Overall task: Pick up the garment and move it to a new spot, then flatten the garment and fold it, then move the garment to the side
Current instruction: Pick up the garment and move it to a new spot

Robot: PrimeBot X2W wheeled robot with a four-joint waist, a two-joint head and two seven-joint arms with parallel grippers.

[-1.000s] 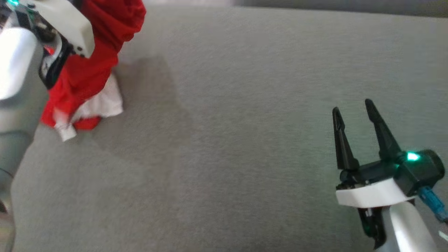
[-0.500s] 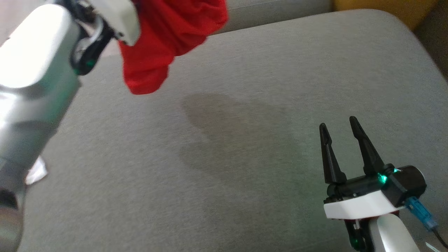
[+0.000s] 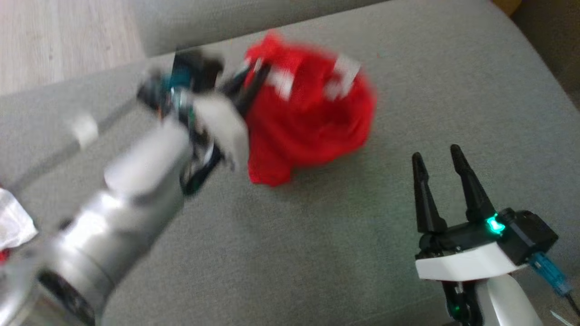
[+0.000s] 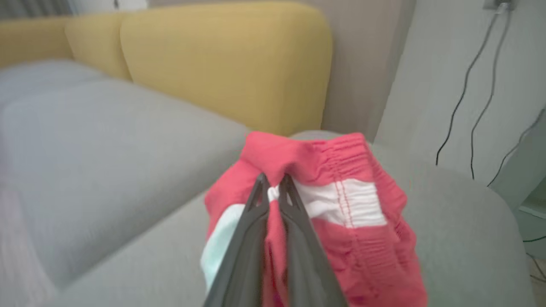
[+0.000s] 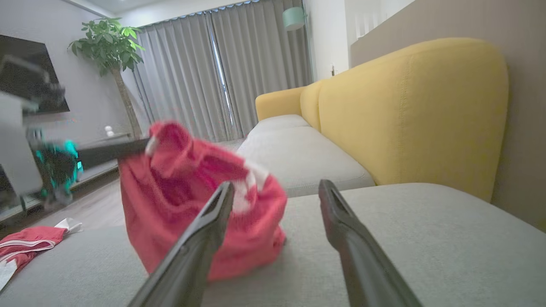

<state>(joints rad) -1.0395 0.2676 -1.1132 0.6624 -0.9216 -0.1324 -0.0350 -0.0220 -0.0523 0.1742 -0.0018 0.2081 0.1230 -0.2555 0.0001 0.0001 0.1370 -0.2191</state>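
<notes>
The garment [image 3: 312,122] is red with white stripes, bunched up, its lower folds resting on the grey cushion [image 3: 317,253]. My left gripper [image 3: 253,79] is shut on its upper edge; in the left wrist view the fingertips [image 4: 261,187] pinch the red cloth [image 4: 341,213] near the elastic waistband. My right gripper [image 3: 437,154] stands open at the lower right, nothing between its fingers. In the right wrist view the garment [image 5: 187,200] hangs to the left of and beyond my open right gripper [image 5: 277,189], with the left gripper's finger [image 5: 115,150] reaching in from the left.
A yellow sofa back [image 5: 409,111] rises behind the grey cushion. More grey seats [image 4: 85,149] stretch to one side. Another red and white cloth [image 5: 25,249] lies at the cushion's left end. Wooden floor [image 3: 59,40] shows beyond the cushion edge.
The head camera has shifted. My left arm has swung the garment across to the middle of the cushion and lowered it until its folds touch the surface. The right gripper stays open.
</notes>
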